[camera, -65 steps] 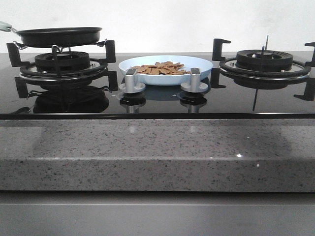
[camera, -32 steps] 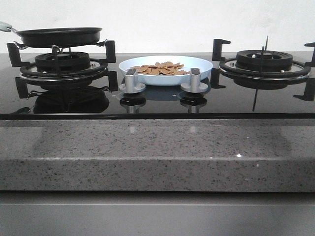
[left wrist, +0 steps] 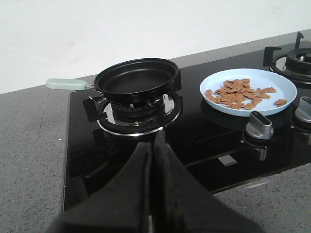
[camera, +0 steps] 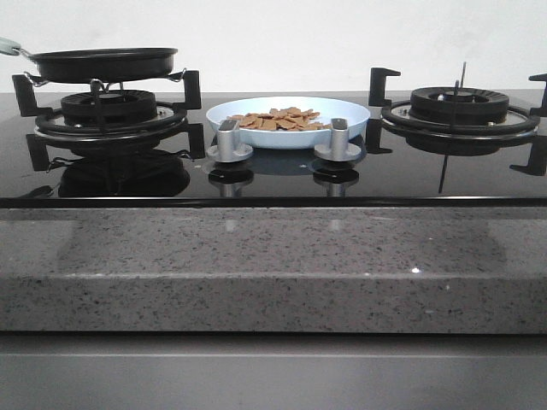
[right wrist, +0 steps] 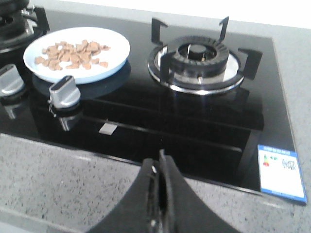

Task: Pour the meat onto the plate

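Observation:
The light blue plate (camera: 346,109) sits on the black glass stove top between the two burners, behind the knobs. The meat (camera: 278,119), small flat orange-brown pieces, lies in a loose pile on it. Plate (left wrist: 286,87) and meat (left wrist: 238,92) also show in the left wrist view, and plate (right wrist: 114,48) and meat (right wrist: 73,54) in the right wrist view. My left gripper (left wrist: 154,143) is shut and empty, held back over the stove's front, apart from the pan. My right gripper (right wrist: 159,162) is shut and empty over the granite counter edge. Neither gripper shows in the front view.
An empty black frying pan (camera: 102,64) with a pale green handle (left wrist: 66,84) rests on the left burner (camera: 107,111). The right burner (camera: 457,107) is bare. Two silver knobs (camera: 228,141) (camera: 337,139) stand in front of the plate. A grey granite counter (camera: 273,265) runs along the front.

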